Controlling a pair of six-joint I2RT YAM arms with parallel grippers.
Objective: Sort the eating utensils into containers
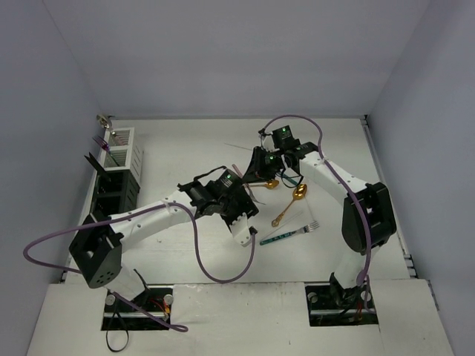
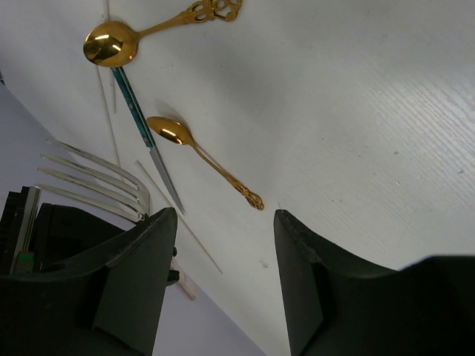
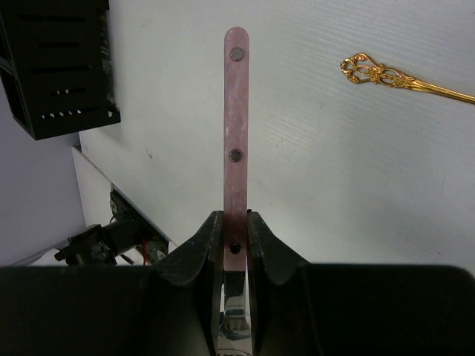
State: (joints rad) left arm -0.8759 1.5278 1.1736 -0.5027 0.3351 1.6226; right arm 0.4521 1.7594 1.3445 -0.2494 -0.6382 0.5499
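My right gripper (image 3: 236,226) is clamped on a flat pink riveted utensil handle (image 3: 236,111), with a black slotted bin (image 3: 59,67) nearby. My left gripper (image 2: 224,221) hangs open and empty above a small gold spoon (image 2: 197,148) that lies on the white table (image 2: 356,111).

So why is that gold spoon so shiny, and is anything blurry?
Left wrist view: light glares off the big gold spoon; the left fingers look dark. Right wrist view: the pink handle is sharp, rivets clear. Top view: even light, everything small, nothing blurry.
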